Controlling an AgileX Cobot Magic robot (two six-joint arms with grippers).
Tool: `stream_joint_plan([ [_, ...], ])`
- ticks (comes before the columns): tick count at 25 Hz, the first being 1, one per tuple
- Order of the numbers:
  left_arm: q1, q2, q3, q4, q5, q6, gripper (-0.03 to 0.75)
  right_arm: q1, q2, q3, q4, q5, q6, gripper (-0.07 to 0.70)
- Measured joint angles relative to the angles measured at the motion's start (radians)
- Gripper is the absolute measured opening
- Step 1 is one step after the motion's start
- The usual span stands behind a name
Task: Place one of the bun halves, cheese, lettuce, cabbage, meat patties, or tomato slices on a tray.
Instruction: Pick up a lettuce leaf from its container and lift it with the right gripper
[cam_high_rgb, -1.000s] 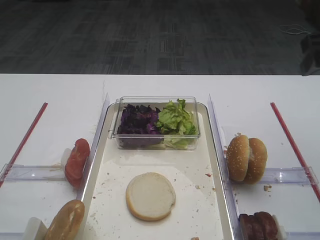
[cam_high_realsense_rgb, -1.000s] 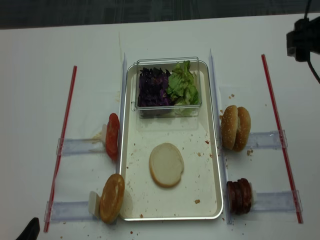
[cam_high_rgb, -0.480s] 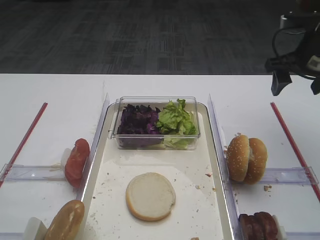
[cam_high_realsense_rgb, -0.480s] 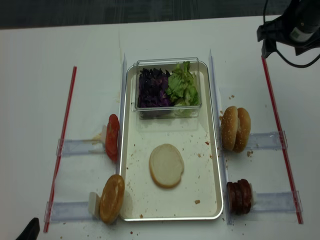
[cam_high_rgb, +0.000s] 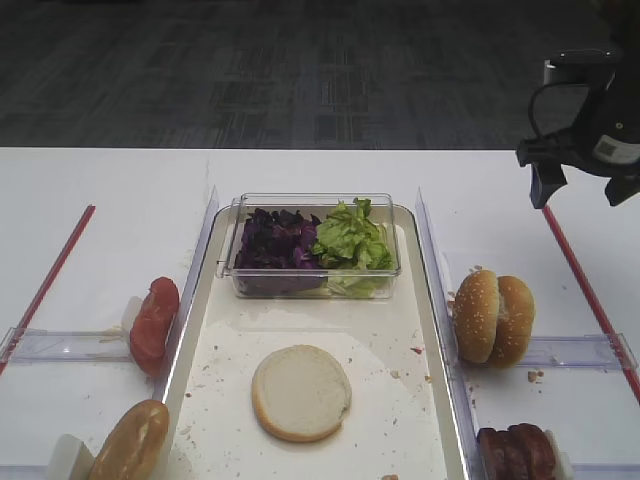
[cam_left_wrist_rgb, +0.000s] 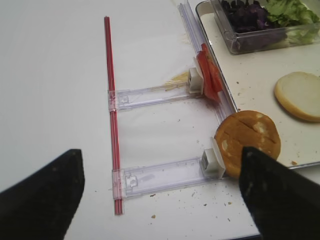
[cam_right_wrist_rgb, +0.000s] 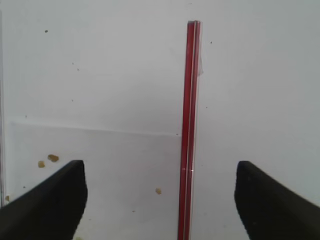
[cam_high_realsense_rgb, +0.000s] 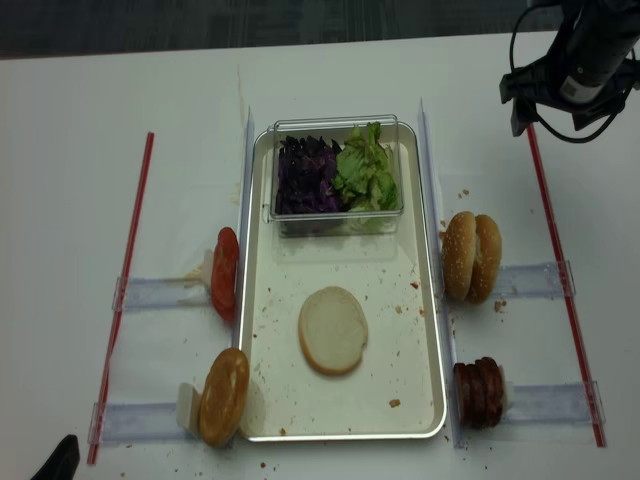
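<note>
A pale cut-face bun half (cam_high_rgb: 300, 392) (cam_high_realsense_rgb: 333, 329) lies on the cream tray (cam_high_rgb: 385, 330) (cam_high_realsense_rgb: 395, 340). Purple cabbage (cam_high_rgb: 277, 240) and green lettuce (cam_high_rgb: 350, 237) fill a clear box at the tray's far end. Two sesame bun halves (cam_high_rgb: 493, 317) and the meat patties (cam_high_rgb: 518, 452) stand right of the tray. The tomato slices (cam_high_rgb: 154, 322) (cam_left_wrist_rgb: 209, 77) and a golden bun half (cam_high_rgb: 132, 440) (cam_left_wrist_rgb: 247, 142) stand to its left. No cheese shows. My right gripper (cam_high_rgb: 578, 190) (cam_high_realsense_rgb: 560, 112) (cam_right_wrist_rgb: 160, 200) hangs open and empty over the far right red strip (cam_right_wrist_rgb: 189, 125). My left gripper (cam_left_wrist_rgb: 160, 195) is open and empty, near the front left.
Clear plastic rails (cam_high_rgb: 575, 350) (cam_left_wrist_rgb: 165, 175) hold the food beside the tray. Upright clear dividers (cam_high_rgb: 430, 260) flank the tray's long sides. A red strip (cam_high_rgb: 45, 280) (cam_left_wrist_rgb: 112, 110) marks the left side. Crumbs are scattered on the tray and table.
My right gripper has come into view at the far right and moved left and lower over the red strip, still open. The food has not moved.
</note>
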Motion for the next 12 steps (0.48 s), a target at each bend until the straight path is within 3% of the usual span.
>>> stream_joint_plan([
  [12,0.0,0.0,0.0,0.0,0.0,0.0,0.615,0.035,0.0,0.0,0.122,-0.005,-0.121,0.632],
])
